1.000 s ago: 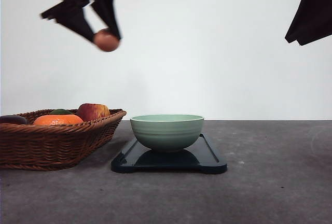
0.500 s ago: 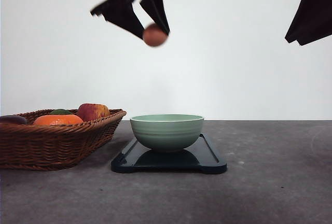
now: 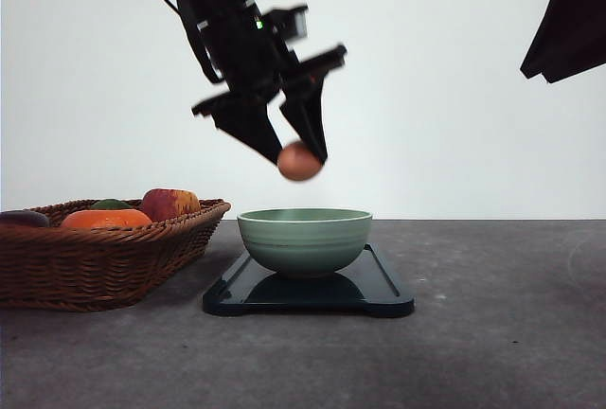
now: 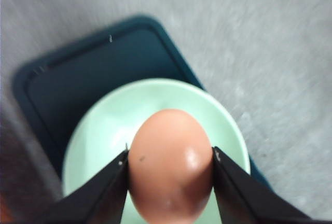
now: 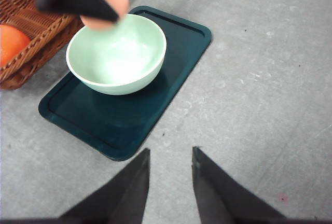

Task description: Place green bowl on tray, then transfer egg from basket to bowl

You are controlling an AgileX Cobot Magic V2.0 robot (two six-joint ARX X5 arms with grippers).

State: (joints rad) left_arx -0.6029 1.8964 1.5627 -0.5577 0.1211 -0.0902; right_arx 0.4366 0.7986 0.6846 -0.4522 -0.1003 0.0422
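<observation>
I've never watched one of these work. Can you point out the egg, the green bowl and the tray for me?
egg [image 3: 299, 161], front view, middle of its shell.
green bowl [image 3: 304, 243], front view, ridged outer wall.
tray [image 5: 140, 115], right wrist view, bare floor beside the bowl.

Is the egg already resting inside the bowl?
No, the egg hangs above the bowl, held in the left gripper.

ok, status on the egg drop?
Left claw shut on egg, hanging above the bowl. Bowl sits on tray. Right claw open, apart from the tray. Nothing between egg and bowl.
</observation>
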